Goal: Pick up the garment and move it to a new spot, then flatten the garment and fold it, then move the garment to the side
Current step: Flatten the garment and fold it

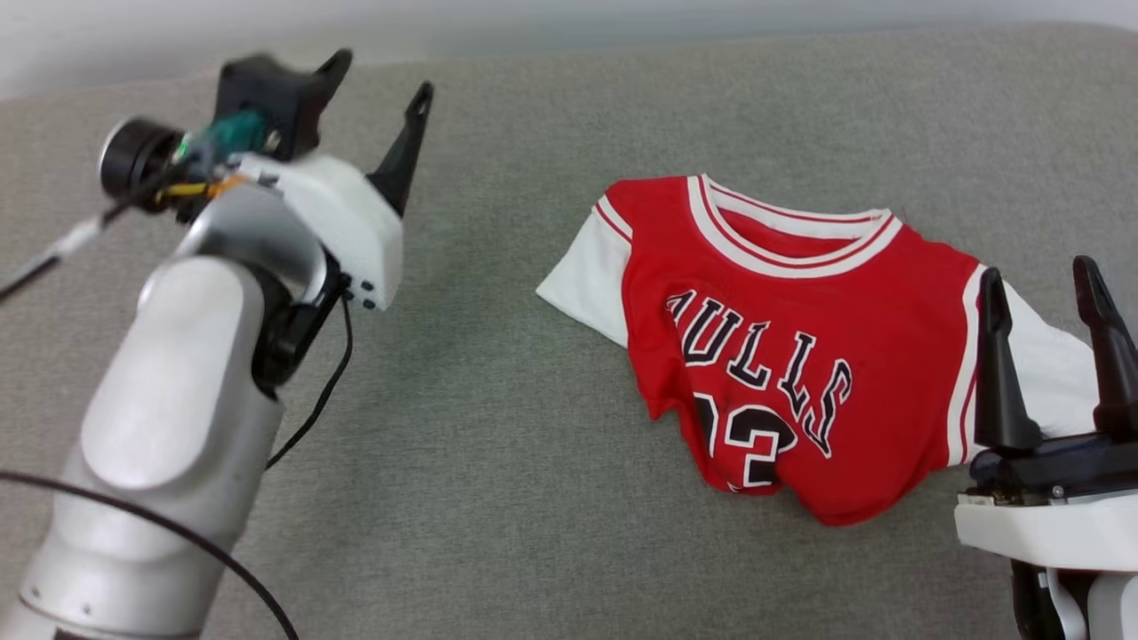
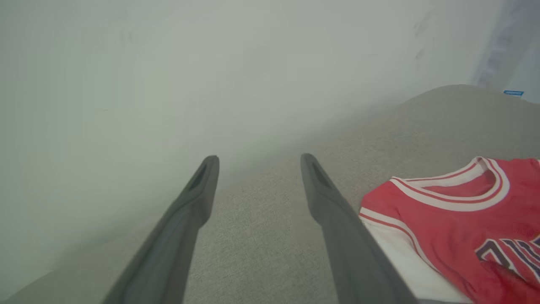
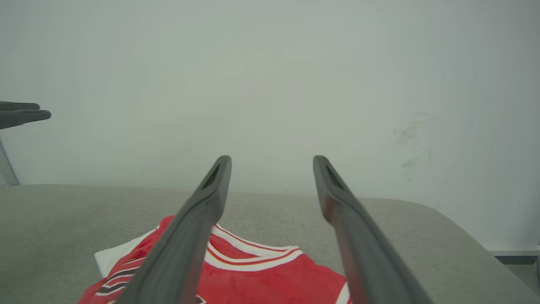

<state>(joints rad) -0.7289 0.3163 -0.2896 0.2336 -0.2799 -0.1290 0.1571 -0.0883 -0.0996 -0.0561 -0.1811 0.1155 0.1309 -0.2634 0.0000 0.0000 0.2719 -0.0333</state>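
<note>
Garment [image 1: 782,293] just beside right pincer [image 1: 1038,269]

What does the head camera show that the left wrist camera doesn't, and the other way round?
Head view: the right tool, open, by one white sleeve of the garment, plus the number under BULLS. Left wrist view: a small blue label beyond the grey surface. Both: the left tool, open and empty, and the garment's striped collar.
</note>
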